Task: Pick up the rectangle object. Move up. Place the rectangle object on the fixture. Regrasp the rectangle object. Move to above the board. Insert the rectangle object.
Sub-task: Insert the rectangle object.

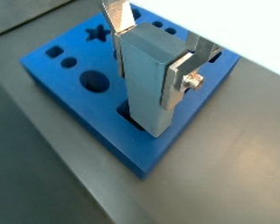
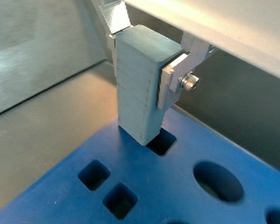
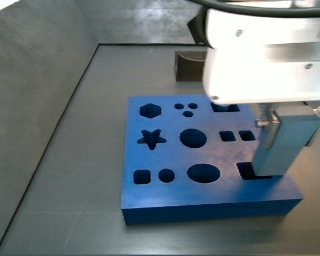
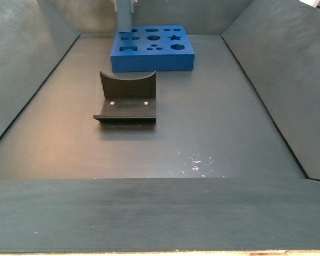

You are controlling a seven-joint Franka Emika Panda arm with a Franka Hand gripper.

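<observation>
My gripper (image 1: 149, 59) is shut on the rectangle object (image 1: 150, 92), a light blue-grey block held upright. One silver finger (image 1: 116, 19) presses its far face and one finger (image 2: 178, 77) clamps the near face in both wrist views. The block's lower end (image 2: 145, 131) stands at the mouth of a rectangular hole (image 2: 164, 143) near a corner of the blue board (image 1: 73, 83). I cannot tell how deep it sits. In a side view the block (image 3: 286, 145) hangs under the white gripper body (image 3: 263, 55) over the board (image 3: 176, 185). The fixture (image 4: 127, 100) stands apart on the floor.
The board (image 4: 152, 48) has star, hexagon, round and square holes (image 3: 192, 138). Sloping grey walls (image 4: 29, 70) close in the grey floor on both sides. A dark object (image 3: 190, 66) stands behind the board in a side view.
</observation>
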